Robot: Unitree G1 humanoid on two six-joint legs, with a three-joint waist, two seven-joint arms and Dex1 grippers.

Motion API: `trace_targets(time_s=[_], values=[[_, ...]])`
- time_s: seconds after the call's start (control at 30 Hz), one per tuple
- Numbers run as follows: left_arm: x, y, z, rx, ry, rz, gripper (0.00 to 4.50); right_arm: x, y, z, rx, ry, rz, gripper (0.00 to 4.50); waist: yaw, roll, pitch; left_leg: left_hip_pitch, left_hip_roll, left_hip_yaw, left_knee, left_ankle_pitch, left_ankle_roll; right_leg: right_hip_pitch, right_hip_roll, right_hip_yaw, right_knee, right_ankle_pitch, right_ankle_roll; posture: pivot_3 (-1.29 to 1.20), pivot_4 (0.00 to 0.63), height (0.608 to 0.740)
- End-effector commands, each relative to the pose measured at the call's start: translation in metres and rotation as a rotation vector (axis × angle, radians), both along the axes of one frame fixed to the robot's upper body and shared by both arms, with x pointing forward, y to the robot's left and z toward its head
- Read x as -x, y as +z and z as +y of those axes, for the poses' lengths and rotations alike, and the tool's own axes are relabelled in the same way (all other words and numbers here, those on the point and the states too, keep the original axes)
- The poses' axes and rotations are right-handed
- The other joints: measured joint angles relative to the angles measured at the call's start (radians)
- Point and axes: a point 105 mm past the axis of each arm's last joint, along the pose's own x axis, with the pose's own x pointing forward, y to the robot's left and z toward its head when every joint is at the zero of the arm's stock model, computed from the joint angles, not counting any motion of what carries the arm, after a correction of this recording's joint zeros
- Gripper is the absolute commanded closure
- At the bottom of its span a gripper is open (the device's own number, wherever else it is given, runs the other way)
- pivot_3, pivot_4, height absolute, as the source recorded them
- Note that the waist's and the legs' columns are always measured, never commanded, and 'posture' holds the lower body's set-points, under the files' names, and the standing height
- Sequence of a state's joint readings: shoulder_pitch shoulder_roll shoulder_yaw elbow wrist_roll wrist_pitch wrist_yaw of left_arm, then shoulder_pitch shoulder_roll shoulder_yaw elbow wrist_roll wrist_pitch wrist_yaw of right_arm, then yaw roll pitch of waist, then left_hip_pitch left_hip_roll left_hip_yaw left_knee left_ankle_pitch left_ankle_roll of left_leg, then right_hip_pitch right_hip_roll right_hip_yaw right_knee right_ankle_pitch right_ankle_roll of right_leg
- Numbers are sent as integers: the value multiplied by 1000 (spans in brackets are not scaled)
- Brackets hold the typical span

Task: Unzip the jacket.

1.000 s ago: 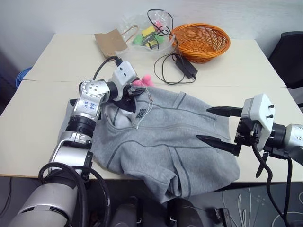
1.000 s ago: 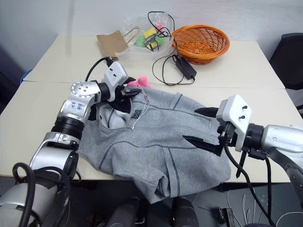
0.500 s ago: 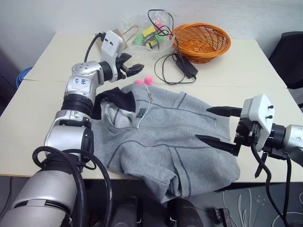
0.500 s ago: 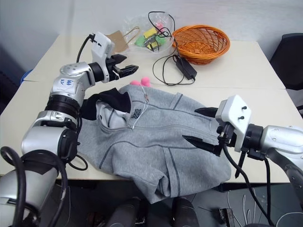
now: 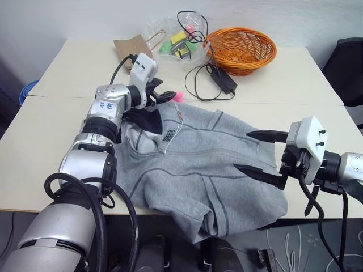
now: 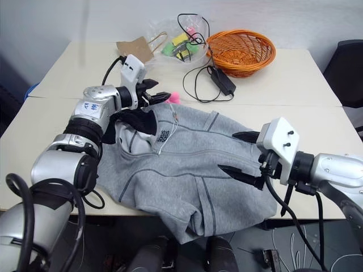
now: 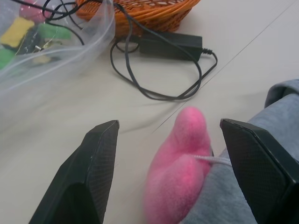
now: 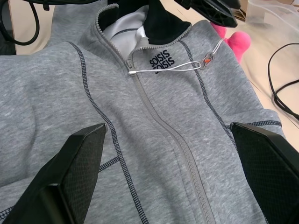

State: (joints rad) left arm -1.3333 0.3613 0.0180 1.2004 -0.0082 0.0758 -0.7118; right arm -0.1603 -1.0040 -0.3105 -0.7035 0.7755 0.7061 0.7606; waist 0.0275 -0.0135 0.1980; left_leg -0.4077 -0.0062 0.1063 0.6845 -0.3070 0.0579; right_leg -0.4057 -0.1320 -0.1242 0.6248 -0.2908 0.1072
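Jacket (image 5: 198, 164) lies zipped mid-tabletop (image 5: 317, 73); left gripper (image 5: 164, 95), now open and empty, has lifted off the collar at 11 o'clock, right gripper (image 5: 258, 153) open at 3 o'clock, so unzipping remains unstarted.

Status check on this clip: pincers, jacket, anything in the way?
Both pincers open and empty: left pincer at the collar, right pincer over the jacket. Zip closed nearly to the top. Pink fuzzy thing between left fingers.

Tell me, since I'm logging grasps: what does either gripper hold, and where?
Nothing. The left gripper hangs open near the jacket's collar; the right gripper is open above it.
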Motion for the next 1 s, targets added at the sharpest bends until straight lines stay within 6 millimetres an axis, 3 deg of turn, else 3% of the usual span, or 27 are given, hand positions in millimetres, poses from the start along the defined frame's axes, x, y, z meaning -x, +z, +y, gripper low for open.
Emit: trace_targets(time_s=[0.03,0.1,0.43,0.67,0.77,0.87,1.0], values=[[-2,13,-4,-27,6,-58,1044,3,9,3,8,10,-52,61,0,0,0,0,0,0,0,0,0,0,0,0,0,0,0,0,150,740],[-1,12,-4,-29,2,-53,1422,3,9,3,8,12,-53,61,-1,0,0,0,0,0,0,0,0,0,0,0,0,0,0,0,150,740],[-1,18,-4,1,0,-68,4437,3,6,5,7,21,-48,61,-1,0,0,0,0,0,0,0,0,0,0,0,0,0,0,0,150,740],[8,53,-14,62,-79,-206,4437,3,6,6,2,22,-46,61,0,0,0,0,0,0,0,0,0,0,0,0,0,0,0,0,150,740],[15,66,-18,-8,-107,-366,4437,3,5,6,0,22,-44,61,0,0,0,0,0,0,0,0,0,0,0,0,0,0,0,0,150,740],[42,86,-35,-115,-211,-683,4437,3,5,6,-1,21,-44,61,-1,0,0,0,0,0,0,0,0,0,0,1,0,0,0,0,150,740],[86,76,-63,-180,-443,-875,4437,3,5,6,0,19,-42,61,0,0,0,0,0,0,0,0,0,0,-1,1,0,0,0,0,150,740]])
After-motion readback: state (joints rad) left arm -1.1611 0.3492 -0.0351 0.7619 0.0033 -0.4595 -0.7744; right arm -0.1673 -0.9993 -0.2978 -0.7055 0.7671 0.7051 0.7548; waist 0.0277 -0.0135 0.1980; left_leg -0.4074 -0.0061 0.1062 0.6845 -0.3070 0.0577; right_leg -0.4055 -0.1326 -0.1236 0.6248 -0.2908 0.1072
